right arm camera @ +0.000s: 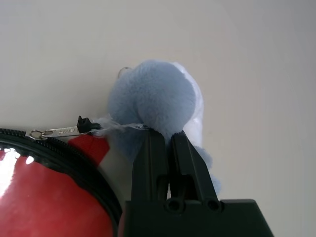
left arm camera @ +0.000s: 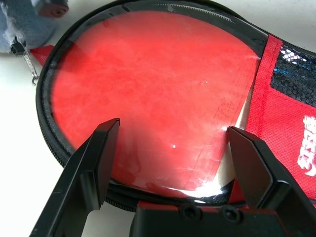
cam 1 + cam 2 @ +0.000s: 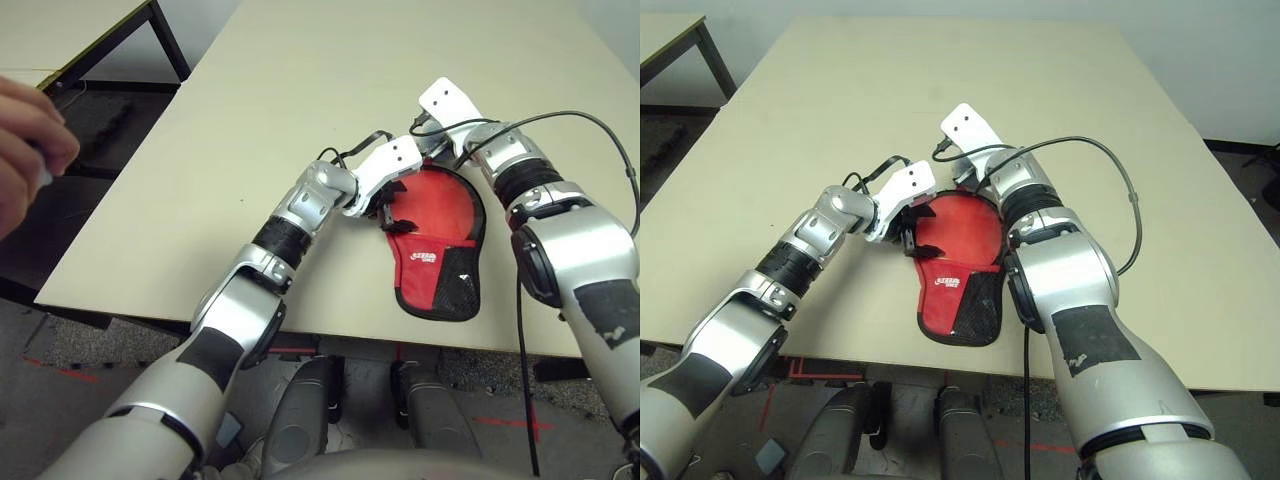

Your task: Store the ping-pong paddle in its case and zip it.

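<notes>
Paddle (image 2: 148, 94) inside open case (image 3: 436, 272) (left gripper (image 2: 168, 148) fingers apart above), right gripper (image 1: 164, 143) pinching blue plush (image 1: 153, 96).

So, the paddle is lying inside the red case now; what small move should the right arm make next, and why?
Probably pull the fluffy pale-blue pom-pom gently along the case's edge. The right gripper is shut on it, and it hangs from the silver zipper pull at the black zipper rim of the flat red fabric case. The round red rubber-faced paddle lies inside, under the case's clear plastic window.
</notes>
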You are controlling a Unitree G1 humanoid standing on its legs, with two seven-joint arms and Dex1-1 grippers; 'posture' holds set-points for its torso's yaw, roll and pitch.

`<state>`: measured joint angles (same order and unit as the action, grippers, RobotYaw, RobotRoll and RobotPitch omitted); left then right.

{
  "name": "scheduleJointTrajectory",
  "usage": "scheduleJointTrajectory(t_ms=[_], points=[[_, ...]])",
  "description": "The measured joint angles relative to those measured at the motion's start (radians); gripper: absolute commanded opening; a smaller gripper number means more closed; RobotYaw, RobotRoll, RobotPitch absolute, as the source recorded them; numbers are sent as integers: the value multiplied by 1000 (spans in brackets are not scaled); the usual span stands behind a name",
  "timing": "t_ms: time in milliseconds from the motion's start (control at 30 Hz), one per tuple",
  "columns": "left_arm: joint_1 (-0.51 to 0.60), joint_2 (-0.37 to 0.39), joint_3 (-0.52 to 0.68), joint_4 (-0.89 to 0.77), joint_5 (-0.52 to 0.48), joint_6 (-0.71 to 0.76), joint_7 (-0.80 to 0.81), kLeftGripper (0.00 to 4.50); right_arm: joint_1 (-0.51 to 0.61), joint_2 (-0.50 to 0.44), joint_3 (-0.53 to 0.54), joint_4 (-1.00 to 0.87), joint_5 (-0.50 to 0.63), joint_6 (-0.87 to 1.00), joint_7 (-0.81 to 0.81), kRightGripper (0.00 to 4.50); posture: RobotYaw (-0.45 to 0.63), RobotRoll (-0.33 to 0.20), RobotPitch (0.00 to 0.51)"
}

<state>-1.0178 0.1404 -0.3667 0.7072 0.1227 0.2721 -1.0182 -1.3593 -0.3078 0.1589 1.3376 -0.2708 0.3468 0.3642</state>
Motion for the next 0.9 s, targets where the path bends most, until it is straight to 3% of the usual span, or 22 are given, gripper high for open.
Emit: scheduleJointTrajectory(t_ms=[233,600,900], points=[[-36,-31,1,69,-1,-37,11,4500,0,14,-32,-14,21,27,4,33,-35,0,145],[-164,-116,6,369,48,-130,95,4500,-1,17,-40,-17,28,40,-6,33,-71,0,140],[-171,-138,16,400,69,-95,97,4500,-1,-2,-29,-16,16,40,-37,33,-71,0,147]])
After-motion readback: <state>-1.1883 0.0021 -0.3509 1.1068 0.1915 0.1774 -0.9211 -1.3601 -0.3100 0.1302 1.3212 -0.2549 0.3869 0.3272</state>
